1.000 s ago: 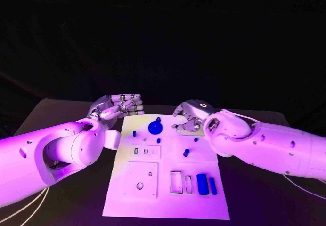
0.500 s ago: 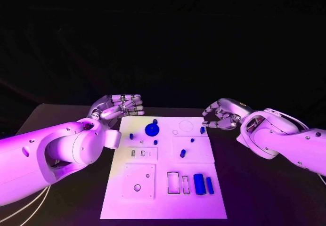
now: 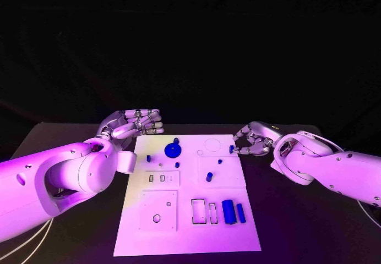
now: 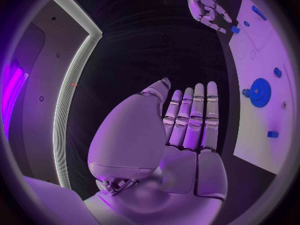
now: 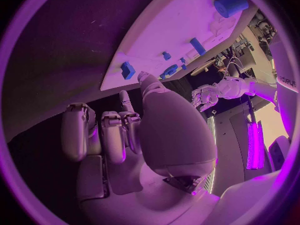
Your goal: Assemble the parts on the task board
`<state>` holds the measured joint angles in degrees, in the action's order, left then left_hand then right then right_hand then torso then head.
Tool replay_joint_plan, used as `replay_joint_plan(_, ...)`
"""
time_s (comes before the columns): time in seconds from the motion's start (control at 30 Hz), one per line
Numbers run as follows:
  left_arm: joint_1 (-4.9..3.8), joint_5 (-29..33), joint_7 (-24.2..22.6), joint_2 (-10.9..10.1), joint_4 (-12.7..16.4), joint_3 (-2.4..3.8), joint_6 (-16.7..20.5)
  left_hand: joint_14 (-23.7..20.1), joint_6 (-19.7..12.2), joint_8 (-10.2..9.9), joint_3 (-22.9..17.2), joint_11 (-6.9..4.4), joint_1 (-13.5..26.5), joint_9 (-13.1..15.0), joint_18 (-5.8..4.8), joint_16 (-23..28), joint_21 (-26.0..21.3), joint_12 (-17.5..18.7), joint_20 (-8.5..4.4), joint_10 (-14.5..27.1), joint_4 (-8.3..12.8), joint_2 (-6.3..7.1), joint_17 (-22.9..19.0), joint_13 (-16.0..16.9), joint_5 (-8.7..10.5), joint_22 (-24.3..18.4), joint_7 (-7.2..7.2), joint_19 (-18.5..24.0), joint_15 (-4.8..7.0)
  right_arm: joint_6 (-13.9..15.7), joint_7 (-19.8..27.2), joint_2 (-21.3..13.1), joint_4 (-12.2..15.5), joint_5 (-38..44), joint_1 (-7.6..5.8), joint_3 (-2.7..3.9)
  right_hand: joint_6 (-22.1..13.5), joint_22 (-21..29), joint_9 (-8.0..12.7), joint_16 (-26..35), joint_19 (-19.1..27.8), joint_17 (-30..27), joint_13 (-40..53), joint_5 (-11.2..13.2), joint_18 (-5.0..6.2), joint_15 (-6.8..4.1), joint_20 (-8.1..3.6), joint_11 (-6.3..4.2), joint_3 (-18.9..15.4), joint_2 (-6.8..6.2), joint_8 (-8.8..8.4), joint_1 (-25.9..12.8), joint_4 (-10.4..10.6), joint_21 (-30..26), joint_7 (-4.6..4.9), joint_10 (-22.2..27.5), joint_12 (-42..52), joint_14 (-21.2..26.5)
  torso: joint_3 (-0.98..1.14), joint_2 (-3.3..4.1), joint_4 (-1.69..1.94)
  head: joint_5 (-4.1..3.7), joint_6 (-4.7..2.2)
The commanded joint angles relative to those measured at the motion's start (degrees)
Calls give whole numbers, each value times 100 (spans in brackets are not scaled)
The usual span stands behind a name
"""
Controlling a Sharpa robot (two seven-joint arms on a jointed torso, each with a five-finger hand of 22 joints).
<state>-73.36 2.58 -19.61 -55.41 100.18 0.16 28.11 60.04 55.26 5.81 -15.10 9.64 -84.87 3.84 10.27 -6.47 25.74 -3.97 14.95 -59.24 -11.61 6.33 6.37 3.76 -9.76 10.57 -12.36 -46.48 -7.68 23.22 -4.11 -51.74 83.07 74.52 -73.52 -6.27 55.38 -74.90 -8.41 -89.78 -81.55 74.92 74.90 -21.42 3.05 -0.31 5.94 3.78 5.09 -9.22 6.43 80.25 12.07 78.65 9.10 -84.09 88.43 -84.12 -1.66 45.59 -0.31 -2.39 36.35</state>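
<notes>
Parts lie spread over the task board (image 3: 190,231), the white plate lying in the middle of the black table (image 3: 48,137).

Head view: a blue gear (image 3: 172,149) stands near the board's far edge, with small blue pegs (image 3: 208,176) scattered below it and two blue bars (image 3: 233,212) lying side by side toward the near right corner, next to empty rectangular slots. A small blue block (image 3: 232,148) stands at the board's far right edge. The left hand (image 3: 133,123) hangs off the far left corner, fingers nearly straight, holding nothing; probably parked clear of the work. The right hand (image 3: 255,139) sits just beside the far right edge, fingertips close to the blue block; contact cannot be told here.

Left wrist view: the left hand (image 4: 187,127) shows fingers side by side, nothing in them, the gear (image 4: 257,92) well apart. The right hand (image 4: 206,5) reaches toward the block (image 4: 235,29) at the board's rim.

Right wrist view: the right hand (image 5: 119,135) has its fingers curled in closed, nothing gripped; one fingertip lies just beside the block (image 5: 127,70), apparently positioned to take it or nudge it along.
</notes>
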Motion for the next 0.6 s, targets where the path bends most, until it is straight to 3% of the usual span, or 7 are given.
replay_joint_plan(0.03,-5,-29,-46,10,10,4,-116,37,26,-38,1,22,-38,-4,-3,15,14,19,4,2,30,-3,7,-2,19,3,-5,45,-8,-102,94,88,-119,104,57,-1,-61,-198,9,-22,21,1508,1297,0,36,47,22,52,5,1,-35,75,-36,-19,0,-405,-39,-588,-4,0,10,15,36)
replay_joint_plan(0.13,-5,-29,-45,8,6,4,-118,38,26,-41,0,21,-39,-4,-5,18,11,20,7,1,33,-3,7,-2,19,2,-4,55,-8,-82,92,148,-223,134,89,-1,-96,-187,15,-22,29,1508,1287,13,39,55,28,62,8,2,-64,91,-52,-33,12,-395,-49,-588,7,13,22,10,37)
replay_joint_plan(0.3,-5,-29,-44,4,-1,4,-116,38,26,-41,-1,21,-39,-4,-5,19,11,20,7,1,33,-3,7,-2,19,1,-4,57,-7,-126,122,185,-301,160,111,-1,-107,-185,17,-22,31,1508,1286,17,39,58,31,66,8,0,-74,98,-59,-36,16,-394,-50,-588,1,10,17,21,59)
replay_joint_plan(0.47,-5,-29,-44,-1,-10,4,-114,38,26,-42,-1,21,-39,-4,-5,19,10,21,8,2,34,-3,7,-2,19,1,-4,58,-7,-164,140,201,-280,209,123,-1,-103,-194,16,-22,25,1508,1297,20,37,60,33,67,12,4,-74,106,-64,-29,16,-403,-40,-588,10,6,2,51,66)
replay_joint_plan(0.6,-5,-29,-44,-1,-15,4,-116,39,26,-43,-2,21,-40,-4,-5,20,10,21,9,2,35,-3,7,-2,19,1,-3,61,-7,-164,143,220,-294,223,128,-1,-64,-202,5,-22,20,1508,1309,31,36,63,38,67,25,25,-63,124,-80,-26,13,-414,-29,-588,6,3,9,38,70)
